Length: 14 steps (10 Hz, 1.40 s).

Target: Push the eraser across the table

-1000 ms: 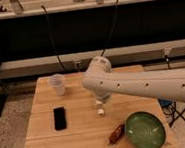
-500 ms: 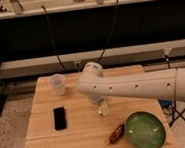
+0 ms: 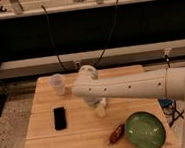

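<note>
The gripper [image 3: 101, 107], whose opening we cannot tell, hangs below the white arm [image 3: 127, 87] at mid-table. The arm has sunk and edged left. The flat black rectangular eraser [image 3: 60, 118] lies unmoved on the light wooden table [image 3: 48, 144], left of the gripper and apart. Pushing awaits contact. We read no writing.

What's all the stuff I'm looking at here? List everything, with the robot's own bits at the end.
table: one, light wood, fills the lower middle of the view
eraser: one, black, lying flat on the table's left part
cup: one, pale, near the table's far left corner
bowl: one, green, near the table's near right corner
small object: one, reddish brown, just left of the bowl; too unclear to name
cables: two, black, hanging down the wall behind
arm: one, white, reaching in from the right over the table
gripper: one, pale, low over the table's middle, right of the eraser and apart from it
</note>
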Each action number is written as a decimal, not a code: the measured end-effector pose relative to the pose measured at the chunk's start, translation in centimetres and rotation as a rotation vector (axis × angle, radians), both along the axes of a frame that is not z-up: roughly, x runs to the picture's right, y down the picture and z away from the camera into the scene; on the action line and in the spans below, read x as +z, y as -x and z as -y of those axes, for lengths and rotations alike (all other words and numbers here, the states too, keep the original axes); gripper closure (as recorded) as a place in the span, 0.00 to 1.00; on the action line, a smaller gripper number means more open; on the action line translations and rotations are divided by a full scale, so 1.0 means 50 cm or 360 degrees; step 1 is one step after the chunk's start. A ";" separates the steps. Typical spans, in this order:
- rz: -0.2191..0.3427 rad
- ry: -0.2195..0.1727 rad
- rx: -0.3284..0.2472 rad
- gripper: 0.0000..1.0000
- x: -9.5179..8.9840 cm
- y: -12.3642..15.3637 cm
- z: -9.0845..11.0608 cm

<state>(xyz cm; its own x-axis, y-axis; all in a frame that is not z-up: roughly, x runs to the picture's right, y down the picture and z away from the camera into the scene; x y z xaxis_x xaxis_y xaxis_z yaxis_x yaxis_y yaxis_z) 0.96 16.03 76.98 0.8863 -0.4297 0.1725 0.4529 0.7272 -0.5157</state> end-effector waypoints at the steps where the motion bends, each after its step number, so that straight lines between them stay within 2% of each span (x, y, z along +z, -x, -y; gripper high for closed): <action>1: 0.0000 0.0001 -0.0004 0.20 0.004 -0.003 -0.002; 3: 0.0029 0.0009 -0.0018 0.21 0.012 0.015 -0.006; 5: 0.0041 0.0014 -0.0026 0.30 0.026 0.022 -0.015; 8: 0.0054 0.0026 -0.0033 0.58 0.043 0.021 -0.026; 10: 0.0074 0.0036 -0.0043 0.82 0.058 0.037 -0.036; 12: 0.0075 0.0040 -0.0048 0.94 0.068 0.036 -0.043; 14: 0.0097 0.0049 -0.0060 0.97 0.081 0.055 -0.055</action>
<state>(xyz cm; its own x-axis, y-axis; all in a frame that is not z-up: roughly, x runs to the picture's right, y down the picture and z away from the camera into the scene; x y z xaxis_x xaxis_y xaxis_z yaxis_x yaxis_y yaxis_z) -1.81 18.77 81.04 0.8571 -0.4563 0.2392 0.5110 0.6931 -0.5084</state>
